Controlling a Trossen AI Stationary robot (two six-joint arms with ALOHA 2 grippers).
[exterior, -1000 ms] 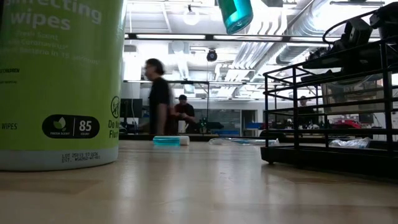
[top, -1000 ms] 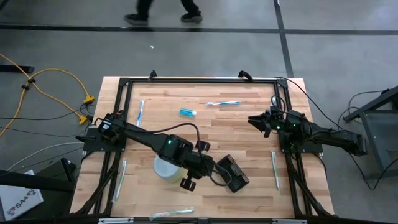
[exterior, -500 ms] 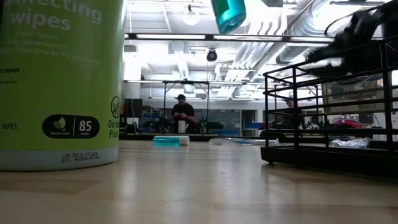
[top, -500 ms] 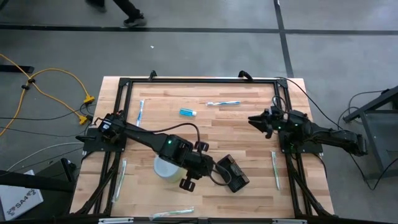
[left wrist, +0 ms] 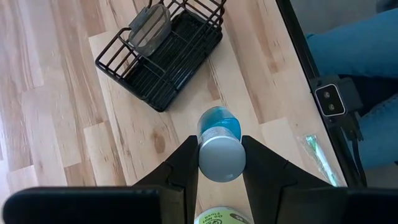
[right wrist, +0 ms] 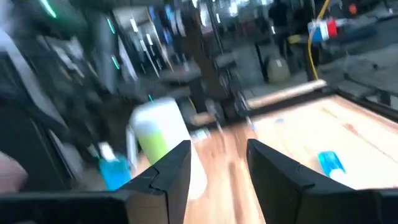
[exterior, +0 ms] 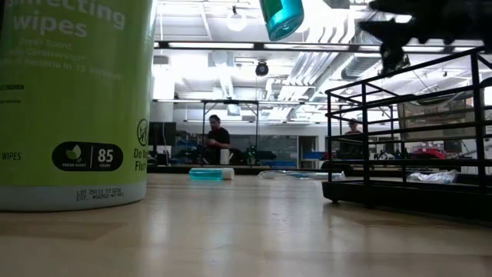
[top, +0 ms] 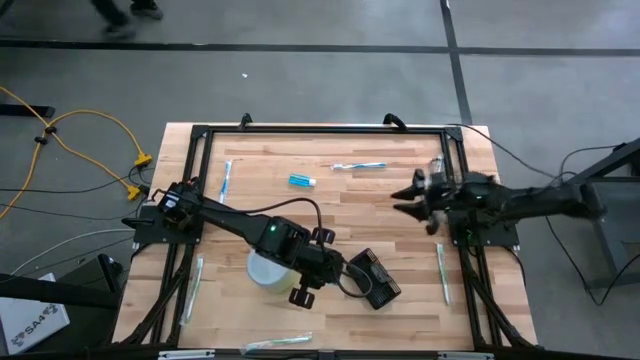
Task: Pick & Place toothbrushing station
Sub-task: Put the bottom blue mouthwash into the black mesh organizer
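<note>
The toothbrushing station (top: 374,280) is a black wire rack standing on the table right of centre, near the front edge. It also shows in the left wrist view (left wrist: 163,59), with a clear greyish piece (left wrist: 150,26) inside it. My left gripper (top: 338,268) hangs above the table just left of the rack. It is shut on a blue bottle with a pale cap (left wrist: 219,144), whose lower end shows in the low view (exterior: 282,15). My right gripper (top: 408,196) is open and empty, raised over the table's right part (right wrist: 217,180). My left gripper pinches the blue bottle between its two fingers at the cap end (left wrist: 219,160). The fingers come from above, pointing down, and lie along the bottle. The bottle hangs below them, nearly upright and a little tilted, its bottom (exterior: 282,23) clear of the table.
A green wipes canister (exterior: 73,100) with a pale lid (top: 265,270) stands left of the rack, under my left arm. A small blue tube (top: 302,180) and several wrapped toothbrushes (top: 358,166) lie about the table. A black frame (top: 320,128) runs along its edges. A person's legs (left wrist: 354,37) show beyond one edge.
My right gripper has risen, tipped up to about level and gone slightly toward the table's left, its arm stretching out straighter. The blue bottle in my left gripper has shifted a little toward the table's left and tilted slightly. A person has walked past beyond the far edge.
</note>
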